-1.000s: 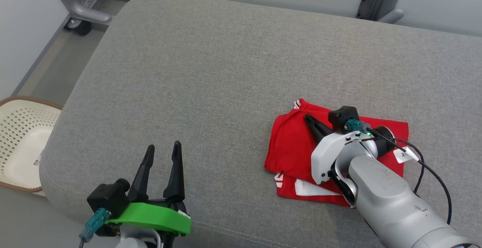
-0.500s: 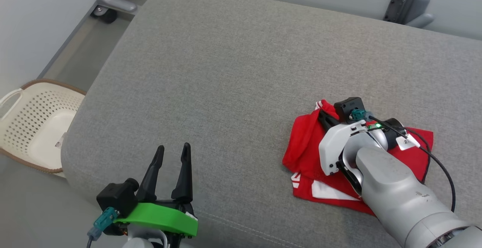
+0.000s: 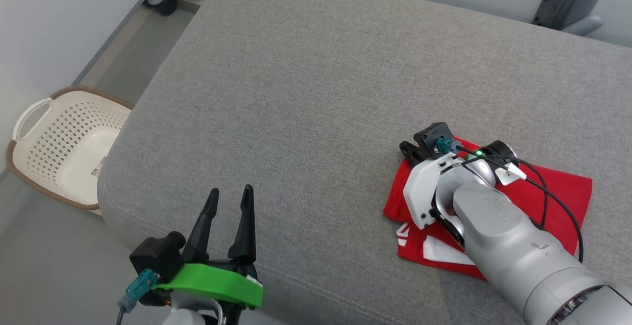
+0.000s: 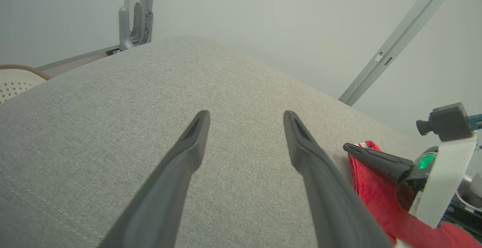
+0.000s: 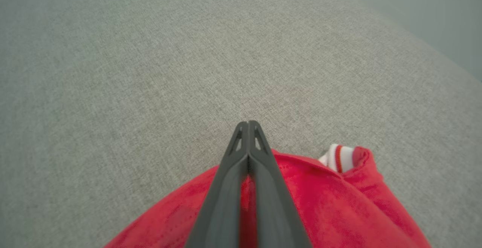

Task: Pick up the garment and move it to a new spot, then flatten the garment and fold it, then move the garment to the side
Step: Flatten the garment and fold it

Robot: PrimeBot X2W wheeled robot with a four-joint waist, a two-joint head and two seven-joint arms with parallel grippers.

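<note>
Right wrist view has the right gripper [image 5: 248, 125] with its two dark fingers pressed flat together. No cloth shows pinched between them. They lie low over the red garment [image 5: 320, 195], and their tips reach just past its edge onto bare grey cushion [image 5: 150, 71]. A white-and-red striped cuff [image 5: 337, 157] curls up just to the right of the tips.

From the head view, the right gripper [image 3: 407, 148] points away from the robot and to its left, at the garment's far-left corner. Much of the garment [image 3: 553, 196] is covered by the wrist and pale forearm. It lies folded as a rough rectangle on the near right part of the cushion [image 3: 306, 93]. Its long axis runs across the view from left to right, with the far edge slanting nearer toward the right. White trim [image 3: 444, 251] shows along its near-left corner.

Well apart, the left gripper [image 3: 230, 190] hovers at the cushion's near edge. Its fingers are spread wide and hold nothing, and they point away from the robot. A cream perforated basket [image 3: 74, 122] sits on the floor to the left.
</note>
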